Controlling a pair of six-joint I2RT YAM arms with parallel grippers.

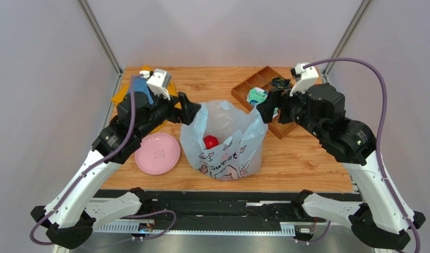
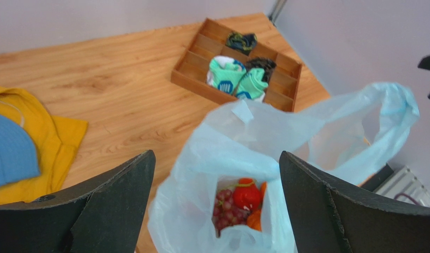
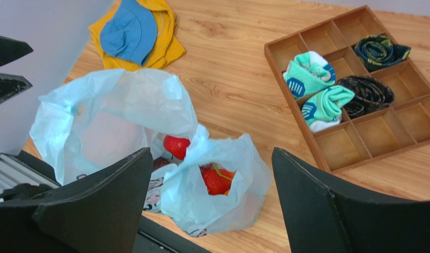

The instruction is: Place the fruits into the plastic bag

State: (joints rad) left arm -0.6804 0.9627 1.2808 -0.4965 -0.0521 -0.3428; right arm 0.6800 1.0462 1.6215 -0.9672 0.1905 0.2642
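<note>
Surface: wooden surface (image 1: 307, 158) inside pale grey walls, seen from above and behind my arms.
Writing: "sweet" in black script on the near face of the plastic bag (image 1: 225, 142), among pink-and-black cartoon figures; I can read no other lettering.
Bag: stands at the centre of the surface, mouth up and spread wide, one handle loop raised towards 2 o'clock.
Fruits: all that I can see lie in the bottom of the bag. They are red apples (image 3: 217, 180), a bunch of grapes (image 2: 225, 208) just beside them, and an orange (image 2: 256, 219) touching both.
Left fingers: my left fingers (image 1: 189, 112) are spread wide apart and grip nothing. They sit at the bag's rim at its 10 o'clock, and the bag mouth shows between them in the wrist view.
Right fingers: my right fingers (image 1: 265, 109) are also spread wide and empty, at the bag's rim at its 2 o'clock. I cannot tell whether either pair touches the plastic.
Plate: pink plate (image 1: 157, 153) at 9 o'clock of the bag, near it.
Tray: wooden divided tray (image 1: 242, 90) at 1 o'clock, holding rolled socks (image 3: 307, 76).
Cloths: blue cloth (image 3: 128, 29) lying on a yellow cloth (image 3: 167, 45) at 10 o'clock.
</note>
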